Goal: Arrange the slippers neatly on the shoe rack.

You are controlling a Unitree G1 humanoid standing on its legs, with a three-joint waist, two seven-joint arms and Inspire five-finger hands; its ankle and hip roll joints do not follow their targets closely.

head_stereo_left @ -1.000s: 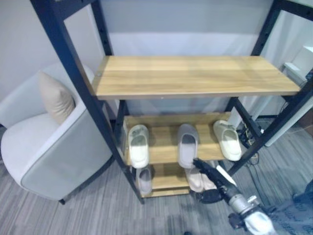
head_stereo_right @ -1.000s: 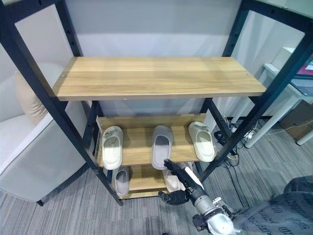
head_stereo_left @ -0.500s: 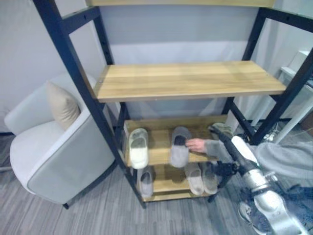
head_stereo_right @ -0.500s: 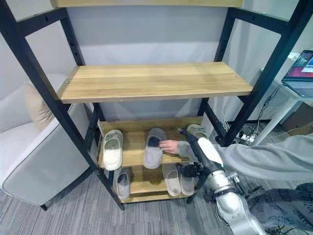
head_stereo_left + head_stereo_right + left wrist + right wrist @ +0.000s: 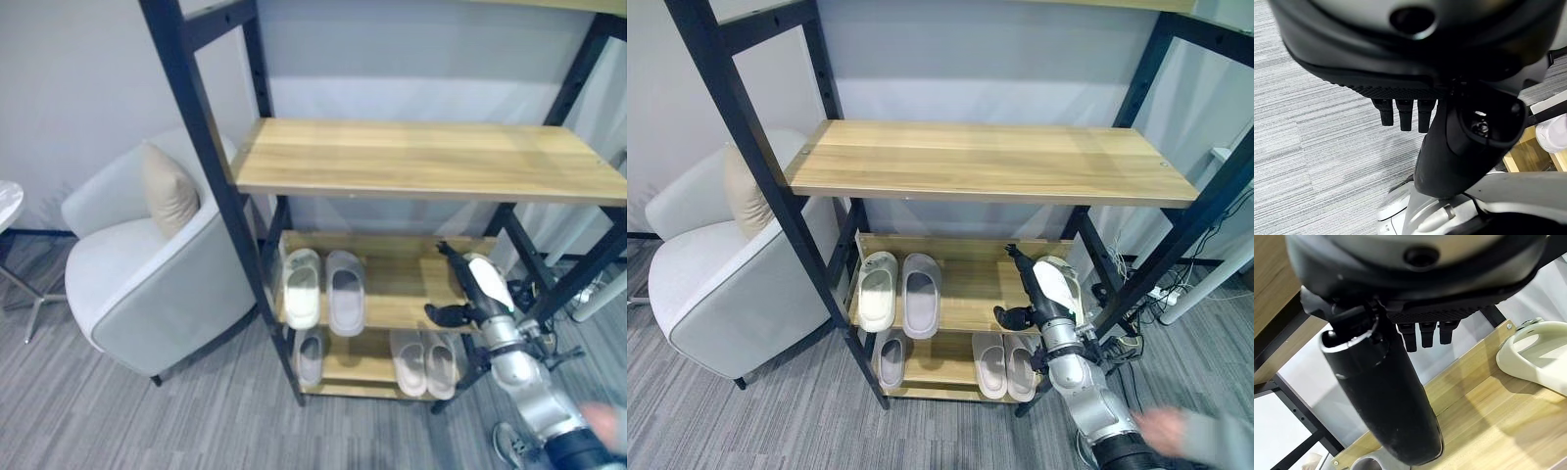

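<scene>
- Our right hand (image 5: pixel 1043 294) hovers over the middle shelf (image 5: pixel 989 294), fingers straight, holding nothing.
- White slipper (image 5: pixel 877 291) and grey slipper (image 5: pixel 920 294) lie side by side at its left.
- Our left hand (image 5: pixel 1415 98) hangs relaxed, empty.

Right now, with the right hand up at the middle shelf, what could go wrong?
1. The right hand hangs open close to the cream slipper at that shelf's right end; a reach could knock it off.
2. A person's hand shows at the lower right beside the arm; a swing might hit it.
3. The black rack post stands close beside the forearm.

Matt wooden shelves (image 5: pixel 989 162), black metal frame (image 5: pixel 749 127).
</scene>
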